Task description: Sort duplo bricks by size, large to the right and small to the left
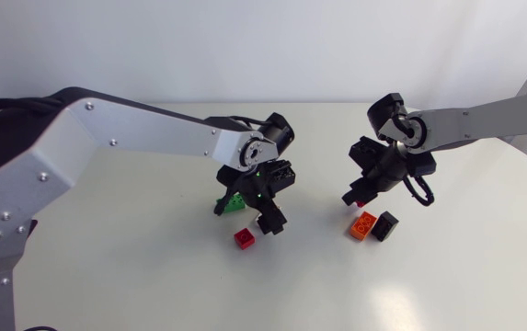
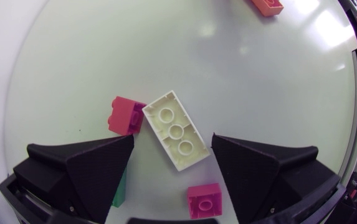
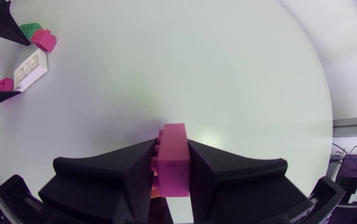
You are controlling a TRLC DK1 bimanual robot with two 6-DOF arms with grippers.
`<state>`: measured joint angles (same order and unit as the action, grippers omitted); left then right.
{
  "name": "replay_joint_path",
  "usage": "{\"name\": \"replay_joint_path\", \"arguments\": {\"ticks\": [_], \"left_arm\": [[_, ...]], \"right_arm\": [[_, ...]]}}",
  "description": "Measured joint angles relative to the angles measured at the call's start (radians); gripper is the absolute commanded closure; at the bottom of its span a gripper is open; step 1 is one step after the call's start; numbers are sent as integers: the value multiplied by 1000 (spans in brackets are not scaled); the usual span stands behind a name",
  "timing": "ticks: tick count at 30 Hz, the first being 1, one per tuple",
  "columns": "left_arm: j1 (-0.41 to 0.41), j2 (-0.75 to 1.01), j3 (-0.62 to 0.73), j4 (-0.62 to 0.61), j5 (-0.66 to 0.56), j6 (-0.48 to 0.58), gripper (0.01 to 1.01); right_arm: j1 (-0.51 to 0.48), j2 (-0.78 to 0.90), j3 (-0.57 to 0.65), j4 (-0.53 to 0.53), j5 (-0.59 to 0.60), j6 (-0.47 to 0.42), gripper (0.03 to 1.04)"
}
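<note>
The left arm (image 1: 125, 138) comes in across the table (image 1: 134, 276) and its left gripper (image 2: 173, 138) hangs over a cluster of bricks near the middle. Its 2 black fingers (image 2: 97, 165) stand wide apart, so the hand is open and grips nothing. A long white brick (image 2: 177, 129) lies flat on the table between them, set at a slant, with 3 round rings in a row on its upward face. Whether its near corner touches a finger I cannot tell.

A second pink brick (image 2: 127, 115) sits against the far end of the white one. A small pink brick (image 2: 204, 200) lies under the gripper, close to the other finger; from above it shows just beside the gripper (image 1: 244, 238). A green brick (image 2: 121, 190) peeks out from behind the finger on the opposite side, and from above (image 1: 235, 202) it lies half under the hand.

The right arm (image 1: 484, 119) reaches in from the other side, and the right gripper (image 3: 173, 146) is closed on a pink brick (image 3: 173, 158), 1 finger pressed to each of its 2 sides. This brick stands on end in the grip, above the table.

An orange brick (image 1: 363, 224) and a black brick (image 1: 385, 224) lie side by side on the table, touching, just beside the right gripper and well apart from the cluster under the left hand.
</note>
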<state>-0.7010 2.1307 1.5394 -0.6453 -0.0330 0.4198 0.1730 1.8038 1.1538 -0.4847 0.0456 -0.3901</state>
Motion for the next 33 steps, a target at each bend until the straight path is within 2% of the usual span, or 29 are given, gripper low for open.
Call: {"name": "replay_joint_path", "arguments": {"ticks": [11, 14, 18, 24, 28, 33], "left_arm": [[0, 26, 32, -56, 12, -29, 251], [0, 26, 32, -59, 30, -34, 331], [0, 37, 51, -98, 51, -42, 441], [1, 70, 94, -143, 80, -56, 470], [3, 93, 118, -169, 87, -64, 562], [13, 109, 131, -192, 90, -78, 570]], "right_arm": [[4, -4, -43, 26, 0, 0, 816], [4, -6, -46, 31, -1, 0, 759], [4, -10, -47, 38, -4, 0, 759], [4, -30, -66, 43, -4, 0, 759], [4, -39, -71, 43, -4, 0, 759], [4, -45, -87, 44, -5, 0, 761]]}}
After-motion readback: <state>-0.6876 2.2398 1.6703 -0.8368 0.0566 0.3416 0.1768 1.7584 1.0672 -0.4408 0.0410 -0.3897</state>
